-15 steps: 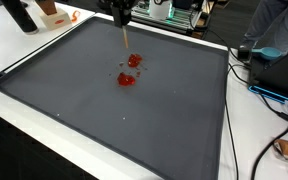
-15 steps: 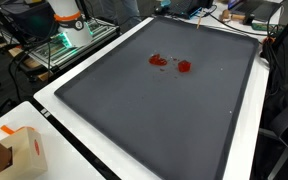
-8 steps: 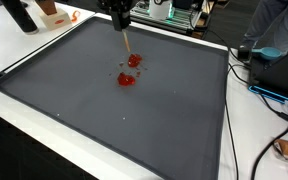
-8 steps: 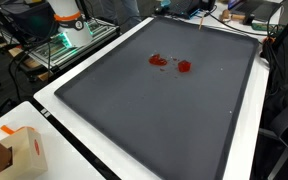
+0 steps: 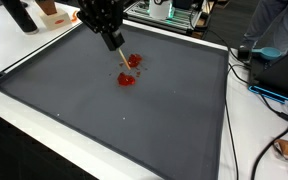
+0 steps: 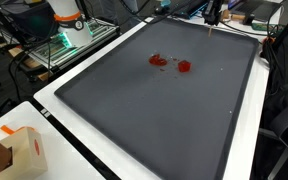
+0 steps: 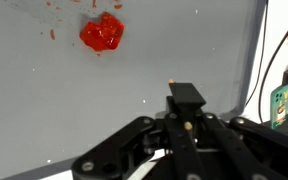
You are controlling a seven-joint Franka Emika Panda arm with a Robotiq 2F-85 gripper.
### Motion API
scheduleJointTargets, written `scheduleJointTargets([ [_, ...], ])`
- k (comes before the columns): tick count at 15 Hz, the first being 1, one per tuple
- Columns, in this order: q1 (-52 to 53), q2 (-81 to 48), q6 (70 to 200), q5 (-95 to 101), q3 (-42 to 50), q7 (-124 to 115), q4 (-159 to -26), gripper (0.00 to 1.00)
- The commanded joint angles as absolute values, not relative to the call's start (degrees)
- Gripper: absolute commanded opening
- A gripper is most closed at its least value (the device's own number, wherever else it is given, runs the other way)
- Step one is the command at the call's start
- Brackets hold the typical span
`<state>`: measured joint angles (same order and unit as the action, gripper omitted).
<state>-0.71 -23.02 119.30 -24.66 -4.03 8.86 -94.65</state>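
Observation:
My gripper hangs over the far part of a big dark grey mat, shut on a thin stick that slants down toward two red blobs in the mat's middle. The stick's tip is just left of the upper blob; I cannot tell if it touches. From the opposite side, the gripper is at the mat's far edge and the red blobs lie nearer the camera. In the wrist view the gripper's black fingertips clamp the stick, with one red blob above it on the grey mat.
A white table surrounds the mat. Cables and a person in blue are on one side. A small orange-and-white box stands at a table corner. The robot base is beyond the mat.
The gripper has come down and to the left into an exterior view and tilted, so the stick now slants instead of hanging straight. The red blobs have not moved.

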Motion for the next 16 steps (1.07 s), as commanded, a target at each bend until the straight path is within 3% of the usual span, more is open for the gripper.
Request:
scheduleJointTargets([
  [1,-3.7,-24.0,121.3,-32.0,-6.3,13.5,-97.0,0.03],
  [16,-4.9,-28.5,121.1,-43.9,-5.9,15.4,-99.7,0.03],
])
